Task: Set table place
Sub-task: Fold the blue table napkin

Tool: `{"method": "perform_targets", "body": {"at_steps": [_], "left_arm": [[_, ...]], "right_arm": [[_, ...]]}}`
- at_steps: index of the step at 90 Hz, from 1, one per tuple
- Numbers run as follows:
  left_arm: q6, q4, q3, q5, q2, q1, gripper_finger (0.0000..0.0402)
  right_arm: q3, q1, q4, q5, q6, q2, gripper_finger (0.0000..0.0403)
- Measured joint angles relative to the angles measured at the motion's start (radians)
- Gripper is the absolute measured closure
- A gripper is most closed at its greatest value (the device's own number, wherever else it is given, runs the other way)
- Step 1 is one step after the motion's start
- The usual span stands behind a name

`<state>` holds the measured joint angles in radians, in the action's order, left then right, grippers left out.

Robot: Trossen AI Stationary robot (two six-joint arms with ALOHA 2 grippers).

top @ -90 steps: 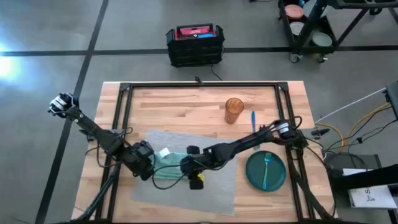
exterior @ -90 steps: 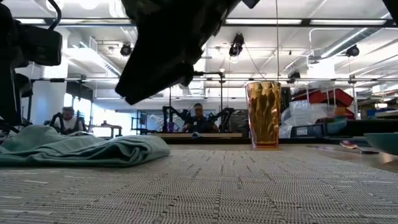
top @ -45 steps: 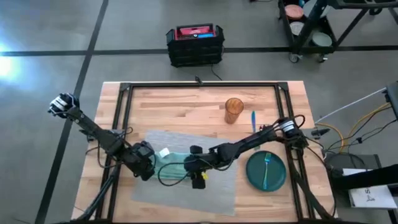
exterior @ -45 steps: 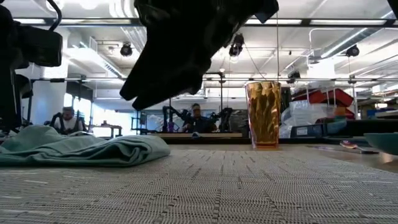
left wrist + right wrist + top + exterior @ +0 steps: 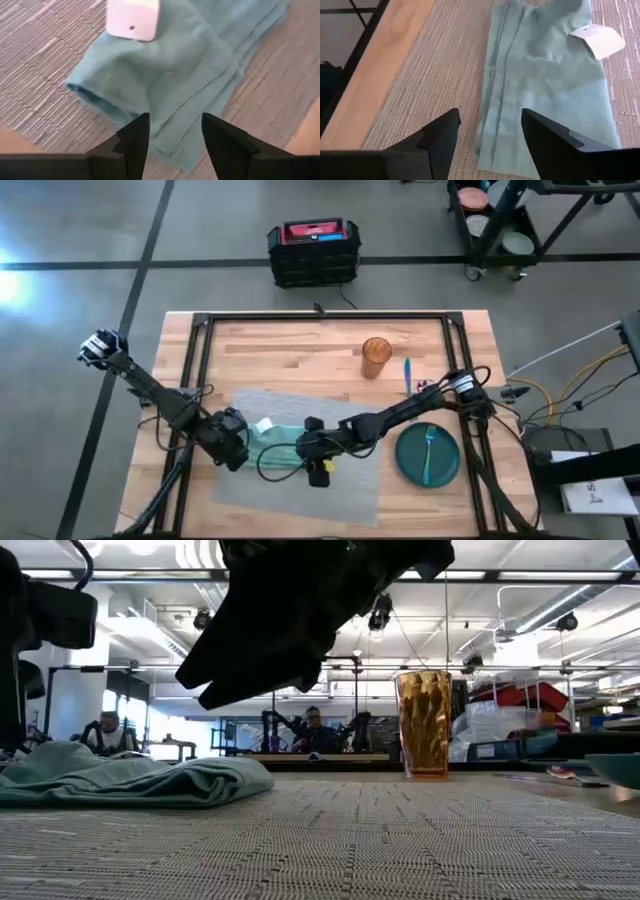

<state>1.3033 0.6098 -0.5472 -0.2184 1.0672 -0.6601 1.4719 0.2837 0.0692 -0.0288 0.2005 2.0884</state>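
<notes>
Parted fingers of both grippers (image 5: 172, 137) (image 5: 490, 132) hover above the place (image 5: 340, 485), grasping nothing.

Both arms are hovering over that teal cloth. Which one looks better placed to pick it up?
Probably the right. Its open pincer hangs directly over the napkin, pointing along the folds. The left pincer, also open, hovers above the cloth's end.

The high view looks straight down on the whole table (image 5: 300, 350), the low view looks level across the placemat (image 5: 400, 840) into the room, and both wrist views look closely down on the teal napkin (image 5: 190, 65) they share.
</notes>
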Motion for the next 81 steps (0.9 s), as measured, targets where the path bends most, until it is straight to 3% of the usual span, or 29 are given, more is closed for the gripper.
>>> {"method": "perform_targets", "body": {"at_steps": [38, 62, 81], "left_arm": [[0.054, -0.01, 0.022, -0.007, 0.0, 0.001, 0.0235], [0.072, -0.162, 0.106, -0.008, 0.0, 0.001, 0.0248], [0.082, -0.167, 0.143, -0.013, 0.0, 0.001, 0.0247]], "right_arm": [[0.0, -0.012, -0.002, -0.007, -0.07, 0.0, 0.0185], [0.0, -0.011, -0.029, -0.008, -0.064, 0.0, 0.0195], [0.0, -0.011, -0.031, -0.008, -0.063, 0.001, 0.0198]]}}
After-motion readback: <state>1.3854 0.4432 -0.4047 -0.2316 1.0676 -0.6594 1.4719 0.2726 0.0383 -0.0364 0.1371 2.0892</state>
